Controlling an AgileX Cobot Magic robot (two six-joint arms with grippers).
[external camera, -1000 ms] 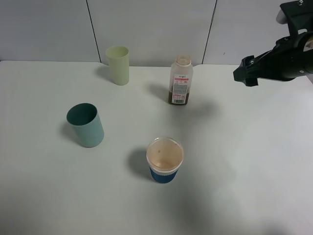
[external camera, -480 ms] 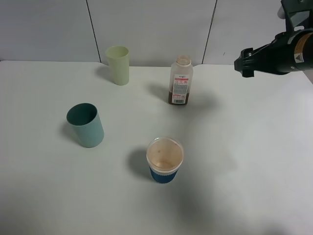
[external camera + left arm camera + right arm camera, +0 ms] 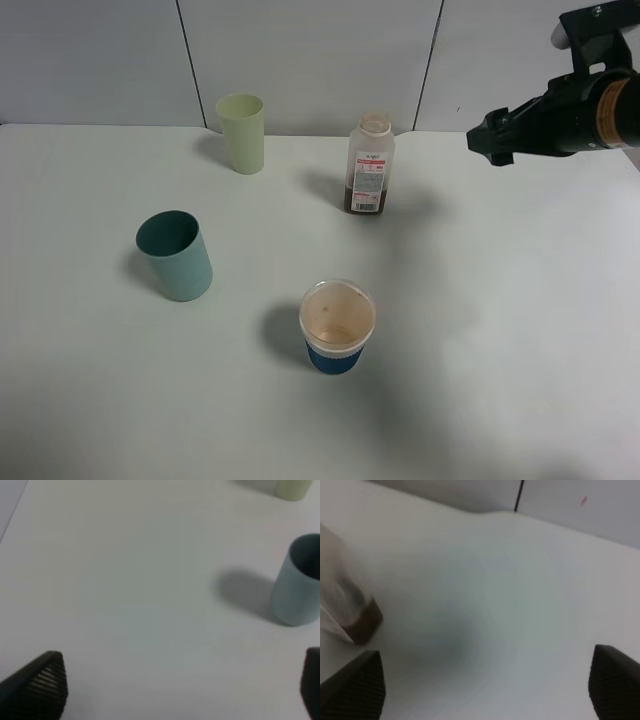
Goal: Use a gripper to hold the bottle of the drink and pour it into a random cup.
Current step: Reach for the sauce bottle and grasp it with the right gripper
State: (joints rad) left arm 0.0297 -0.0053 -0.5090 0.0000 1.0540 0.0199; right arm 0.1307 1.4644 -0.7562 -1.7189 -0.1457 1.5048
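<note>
1. The right gripper [image 3: 492, 140] hangs over the far right of the bench [image 3: 500, 300], jaws apart and empty.
2. The left gripper [image 3: 172, 690] is likewise parted and holds nothing.
3. A teal cup [image 3: 176, 256] stands at the left.
4. A pale green cup [image 3: 241, 132] stands at the back.
5. A blue-based cup [image 3: 337, 327] stands front centre.
6. The bottle of the drink [image 3: 370, 165] stands upright and capless, well apart from the right gripper.

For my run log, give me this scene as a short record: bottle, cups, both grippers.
bottle: upright, capless, a little brown liquid, untouched
cups: pale green cup, teal cup, blue-banded cup, all standing apart
right gripper: fingers apart, empty, in the air right of the bottle
left gripper: fingers apart, empty, over the table near the teal cup
</note>
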